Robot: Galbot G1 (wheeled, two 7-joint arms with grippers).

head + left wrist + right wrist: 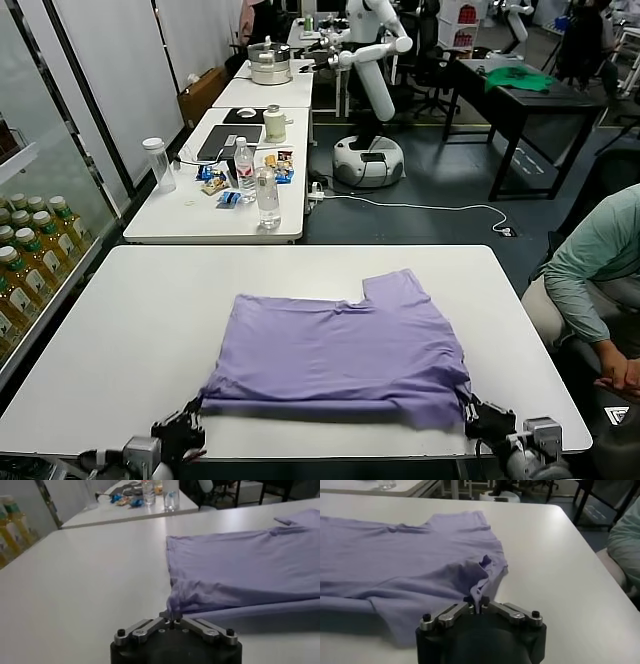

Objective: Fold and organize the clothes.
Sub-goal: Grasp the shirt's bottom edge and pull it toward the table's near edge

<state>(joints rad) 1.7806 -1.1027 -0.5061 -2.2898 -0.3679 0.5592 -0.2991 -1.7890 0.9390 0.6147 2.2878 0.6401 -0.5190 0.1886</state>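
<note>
White tabletop (120,330) fills the lower half of my head view, with cluttered desks and another robot in the upper frame. My lavender T-shirt (345,350) lies folded over at the centre, one sleeve pointing toward the upper right. My left claw (190,425), at the lower left, is pinched on the near left corner; my right claw (472,412), lower right, is pinched on the near right corner. I judge this fold is nearly finished: the shirt folded over, both claws starting to let go of the corners.
</note>
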